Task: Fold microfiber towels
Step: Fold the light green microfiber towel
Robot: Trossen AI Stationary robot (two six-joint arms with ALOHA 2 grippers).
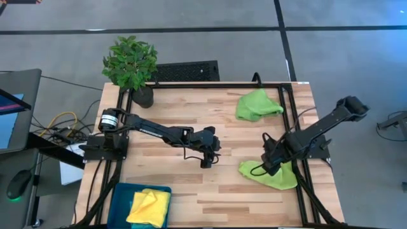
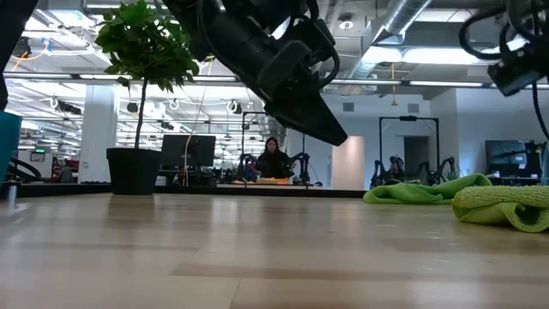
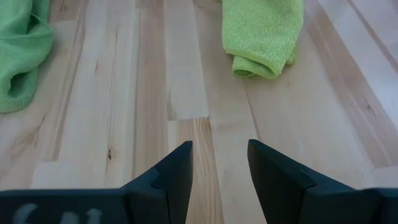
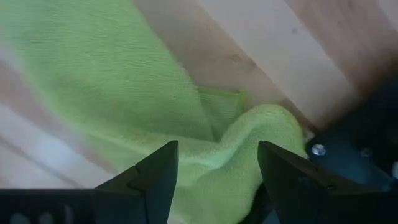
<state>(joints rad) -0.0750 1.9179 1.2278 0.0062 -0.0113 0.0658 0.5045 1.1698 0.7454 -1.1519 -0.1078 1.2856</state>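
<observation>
The right gripper [image 1: 272,164], fingers spread, hovers over the near lime towel [image 1: 275,175] at the table's [image 1: 191,114] right edge. The left gripper [image 1: 206,159], released, hangs mid-table. A second lime towel [image 1: 256,104] lies beyond; a yellow towel [image 1: 149,207] fills the tray [image 1: 121,194]; a plant [image 1: 130,62] stands at the far-left corner.

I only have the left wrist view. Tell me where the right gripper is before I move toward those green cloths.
Observer: The right gripper hangs open just over the crumpled lime green microfiber towel at the table's right edge.
Operator: Report any towels outside my view.
Observer: A yellow microfiber towel lies near the table's left corner, the one farther from the potted plant.
</observation>
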